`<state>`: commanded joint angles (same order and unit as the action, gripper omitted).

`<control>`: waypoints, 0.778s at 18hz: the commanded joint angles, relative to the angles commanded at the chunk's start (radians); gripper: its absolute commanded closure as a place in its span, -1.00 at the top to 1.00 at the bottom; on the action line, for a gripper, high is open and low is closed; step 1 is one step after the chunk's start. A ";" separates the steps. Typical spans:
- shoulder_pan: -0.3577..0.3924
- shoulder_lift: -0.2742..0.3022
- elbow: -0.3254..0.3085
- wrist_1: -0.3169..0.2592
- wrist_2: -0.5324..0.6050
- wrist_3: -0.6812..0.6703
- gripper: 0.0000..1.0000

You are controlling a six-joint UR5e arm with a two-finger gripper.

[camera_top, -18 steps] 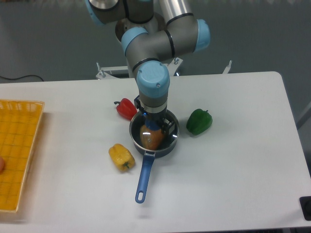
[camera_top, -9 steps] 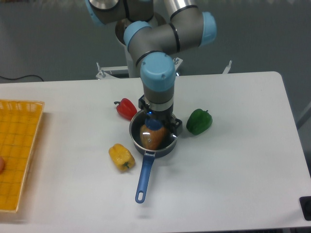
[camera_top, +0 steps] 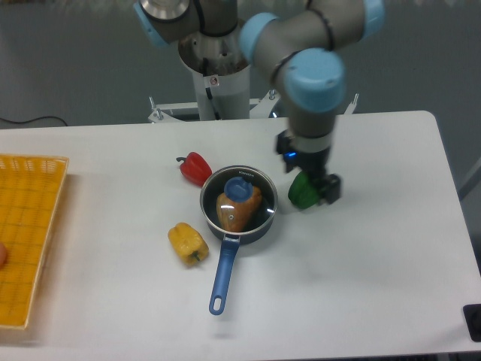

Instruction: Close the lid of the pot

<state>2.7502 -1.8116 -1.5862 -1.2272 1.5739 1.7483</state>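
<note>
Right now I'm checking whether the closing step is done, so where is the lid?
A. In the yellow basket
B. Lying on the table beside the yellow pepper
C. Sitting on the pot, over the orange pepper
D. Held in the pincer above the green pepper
C: the lid sits on the pot, its blue knob centred, and the pincer is off to the side.

Your white table (camera_top: 361, 263) carries 1 pot (camera_top: 237, 222) at centre, 3 peppers around it, 1 yellow basket (camera_top: 30, 233) at left.

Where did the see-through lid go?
The lid sits on the pot mid-table, between the red pepper and green pepper, with an orange pepper under it.
</note>
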 joint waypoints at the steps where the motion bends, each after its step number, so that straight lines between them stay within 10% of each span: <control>1: 0.023 0.000 0.000 0.000 -0.008 0.038 1.00; 14: 0.218 0.054 0.052 -0.242 -0.078 0.315 1.00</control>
<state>2.9683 -1.7580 -1.5340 -1.4694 1.4956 2.0632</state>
